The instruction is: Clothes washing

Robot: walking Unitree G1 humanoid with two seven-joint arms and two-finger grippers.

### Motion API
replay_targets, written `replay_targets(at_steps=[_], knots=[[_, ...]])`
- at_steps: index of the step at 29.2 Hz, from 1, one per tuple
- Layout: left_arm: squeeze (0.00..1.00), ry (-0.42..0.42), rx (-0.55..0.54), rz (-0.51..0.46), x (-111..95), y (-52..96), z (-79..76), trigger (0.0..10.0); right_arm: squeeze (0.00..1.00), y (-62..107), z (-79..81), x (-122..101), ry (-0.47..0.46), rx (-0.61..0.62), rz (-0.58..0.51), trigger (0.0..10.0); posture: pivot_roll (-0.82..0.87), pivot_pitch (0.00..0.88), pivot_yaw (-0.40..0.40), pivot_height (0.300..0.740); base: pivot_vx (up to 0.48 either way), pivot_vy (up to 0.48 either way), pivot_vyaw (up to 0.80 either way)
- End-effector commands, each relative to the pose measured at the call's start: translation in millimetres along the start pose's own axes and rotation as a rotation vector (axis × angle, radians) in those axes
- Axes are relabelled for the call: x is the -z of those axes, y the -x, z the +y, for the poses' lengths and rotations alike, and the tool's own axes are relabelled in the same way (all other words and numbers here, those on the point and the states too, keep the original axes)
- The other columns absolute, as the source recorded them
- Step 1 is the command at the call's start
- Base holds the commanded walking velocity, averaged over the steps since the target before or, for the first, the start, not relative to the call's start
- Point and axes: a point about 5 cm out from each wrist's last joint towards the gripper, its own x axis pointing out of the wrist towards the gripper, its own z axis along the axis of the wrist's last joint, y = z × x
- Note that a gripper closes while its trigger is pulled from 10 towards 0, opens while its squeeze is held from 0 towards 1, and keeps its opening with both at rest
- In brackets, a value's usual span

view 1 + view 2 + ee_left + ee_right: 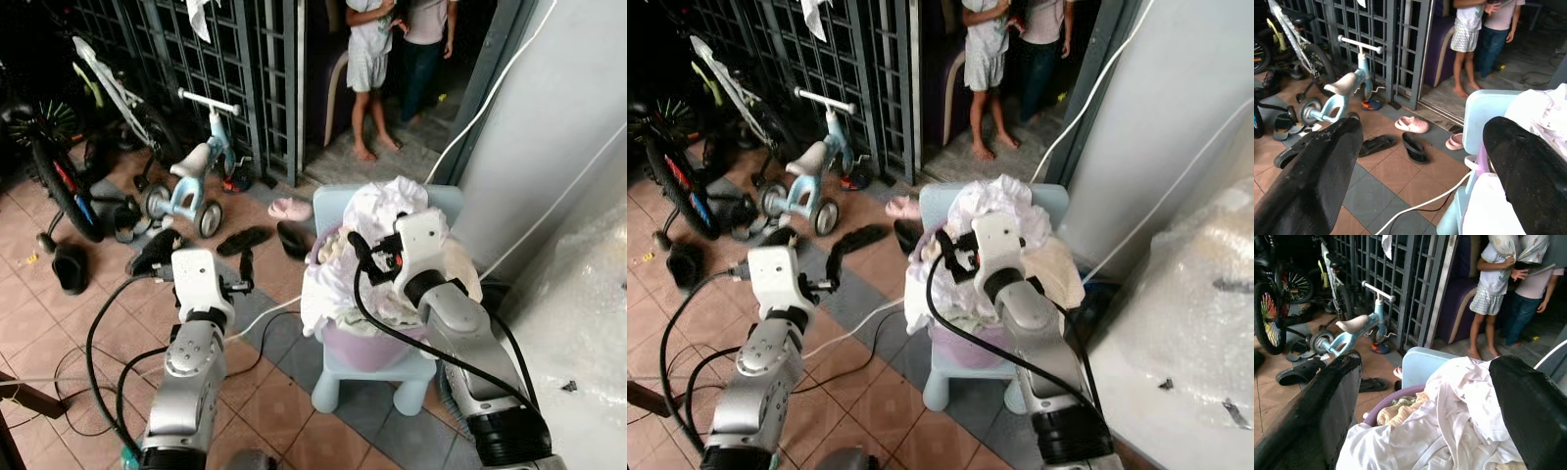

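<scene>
Item: clothes (377, 220), heaped in purple basket (367, 345) on blue chair (338, 377). Right claw (1425, 396) above, apart; left claw (1420, 161) apart, left of chair. I expect spillage if tugged.

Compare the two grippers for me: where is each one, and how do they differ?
The right gripper sits right over the heap of white clothes in the purple basket, while the left gripper hangs out over the tiled floor, beside the pale blue chair. The right arm reaches further forward than the left. Both are open and hold nothing.
</scene>
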Motion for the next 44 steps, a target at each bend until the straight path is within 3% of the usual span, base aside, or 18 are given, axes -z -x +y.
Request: replay_targets(at_steps=[1, 16, 25, 44], knots=[[0.0, -0.003, -0.008, -0.008, -2.6, -0.8, 3.5, 10.0, 0.0, -3.8, 5.4, -5.3, 0.005, -0.02, -0.016, 10.0, -0.04, 0.0, 0.003, 0.74, 0.454, 0.0, 0.0], [0.0, -0.013, 0.002, 0.006, 0.0, -1.1, 0.2, 10.0, 0.0, -6.5, 4.8, -6.5, 0.023, -0.014, -0.014, 10.0, -0.04, 0.0, -0.002, 0.74, 0.423, 0.0, 0.0], [0.0, -0.005, -0.018, 0.025, 1.7, 0.8, -0.7, 10.0, 0.0, -10.8, -8.1, 4.5, 0.078, 0.071, 0.07, 10.0, -0.03, 0.0, -0.013, 0.74, 0.0, 0.0, 0.0], [0.0, 0.018, -0.017, 0.022, 1.3, 2.5, -1.5, 10.0, 0.0, -13.1, -4.9, 8.3, 0.088, 0.056, 0.104, 10.0, -0.04, 0.0, -0.015, 0.74, 0.0, -0.269, 0.0]])
